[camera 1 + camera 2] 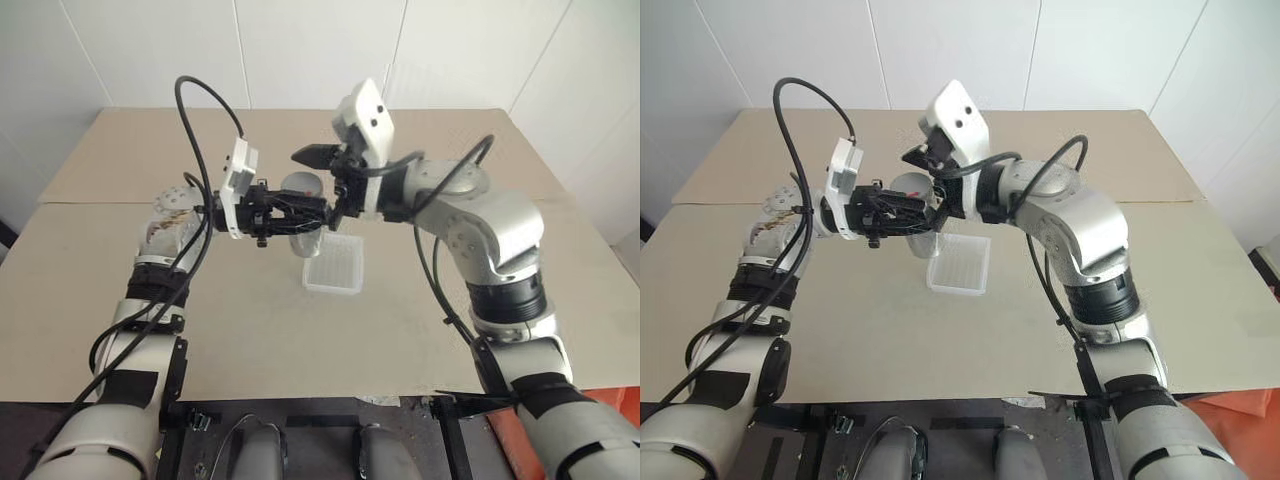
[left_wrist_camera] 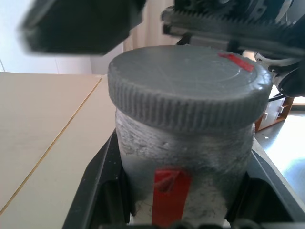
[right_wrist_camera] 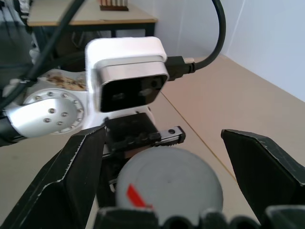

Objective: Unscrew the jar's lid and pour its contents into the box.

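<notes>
Silvery-grey and ribbed at its rim, the lid (image 2: 188, 88) is still on the jar (image 2: 183, 167), so you have not begun the unscrewing in any way that shows; nothing has gone into the box (image 1: 333, 266), which sits bare on the tan worktop (image 1: 120, 290) near its middle, just below and beside the raised jar. Loosening the lid, taking it off and tipping the jar over the box are all left to do.

Your left gripper (image 1: 300, 213) has its fingers clamped on the jar's body below the lid, one black finger (image 2: 102, 191) against each side, the red mark facing the wrist camera. You hold the jar upright in the air above the worktop, close to the box's far edge.

Your right gripper (image 3: 176, 176) hangs over the lid with its fingers (image 3: 62, 181) spread wide, one on either side of the cap and apart from it. I judge it is lined up to close on the lid's rim, but it grips nothing yet.
</notes>
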Robot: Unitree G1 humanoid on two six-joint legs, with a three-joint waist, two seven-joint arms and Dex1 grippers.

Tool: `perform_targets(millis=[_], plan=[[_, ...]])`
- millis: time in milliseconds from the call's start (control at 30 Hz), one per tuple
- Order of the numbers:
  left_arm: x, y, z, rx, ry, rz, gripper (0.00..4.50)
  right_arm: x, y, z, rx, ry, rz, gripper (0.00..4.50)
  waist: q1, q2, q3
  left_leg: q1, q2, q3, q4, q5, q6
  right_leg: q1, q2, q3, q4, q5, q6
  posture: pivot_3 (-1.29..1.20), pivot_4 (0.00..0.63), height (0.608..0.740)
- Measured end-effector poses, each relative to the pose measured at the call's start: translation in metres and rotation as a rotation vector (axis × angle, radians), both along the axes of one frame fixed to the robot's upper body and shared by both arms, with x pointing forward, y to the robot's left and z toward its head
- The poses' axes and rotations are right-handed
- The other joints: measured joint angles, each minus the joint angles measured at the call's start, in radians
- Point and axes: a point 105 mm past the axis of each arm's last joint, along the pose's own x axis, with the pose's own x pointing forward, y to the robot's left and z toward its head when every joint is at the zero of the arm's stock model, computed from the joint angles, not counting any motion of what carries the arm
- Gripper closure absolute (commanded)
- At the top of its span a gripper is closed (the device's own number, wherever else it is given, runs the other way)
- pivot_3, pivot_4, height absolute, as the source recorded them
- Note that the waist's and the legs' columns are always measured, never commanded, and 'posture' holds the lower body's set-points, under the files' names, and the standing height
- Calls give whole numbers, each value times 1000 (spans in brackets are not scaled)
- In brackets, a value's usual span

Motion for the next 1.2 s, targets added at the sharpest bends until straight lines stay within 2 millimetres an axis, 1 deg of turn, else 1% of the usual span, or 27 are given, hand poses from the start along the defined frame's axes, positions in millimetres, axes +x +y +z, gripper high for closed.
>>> perform_targets(millis=[133,267,400,467,567,700,733,833,967,1100,1200], plan=[[-1,2,0,5,-3,-2,2544,7,-1,-4,1,14,-2,14,0,0,0,0,0,0,0,0,0,0,0,0,0,0,0,0,150,740],[-2,5,-1,14,-7,4,2544,7,-3,-5,-1,19,37,14,0,0,0,0,0,0,0,0,0,0,0,0,0,0,0,0,150,740],[-3,9,-1,21,-7,14,2544,6,-11,-6,3,28,70,14,0,0,0,0,0,0,0,0,0,0,0,0,0,0,0,0,150,740],[-3,12,-2,23,1,22,2544,5,-18,-8,11,40,84,14,0,0,0,0,0,0,0,0,0,0,0,0,0,0,0,0,150,740],[-3,16,0,23,0,28,2544,5,-34,-6,48,51,97,14,2,0,0,0,0,0,0,0,0,0,0,0,0,0,0,0,150,740],[-5,19,0,24,-2,23,2544,17,-72,-2,98,57,20,14,4,0,0,0,0,0,0,0,0,1,0,0,0,0,0,0,150,740],[-5,19,0,22,-3,23,2544,18,-73,-3,100,63,20,14,4,0,0,0,0,0,0,0,0,1,0,0,0,0,0,0,150,740],[-6,19,0,21,-3,18,2544,16,-73,-7,106,78,46,14,-6,0,0,0,0,0,0,0,0,0,0,1,0,0,0,0,150,740],[-6,19,0,20,-3,17,2544,6,-66,2,140,54,101,14,-10,0,0,0,0,0,0,0,0,0,0,0,0,0,0,0,150,740],[-6,16,0,11,0,10,2544,-9,-46,12,168,13,177,14,-7,0,0,0,0,0,0,0,0,0,0,0,0,0,0,0,150,740],[-6,11,-1,2,2,0,2544,-16,-28,10,155,10,219,14,-5,0,0,0,0,0,0,0,0,0,0,0,0,0,0,0,150,740]])
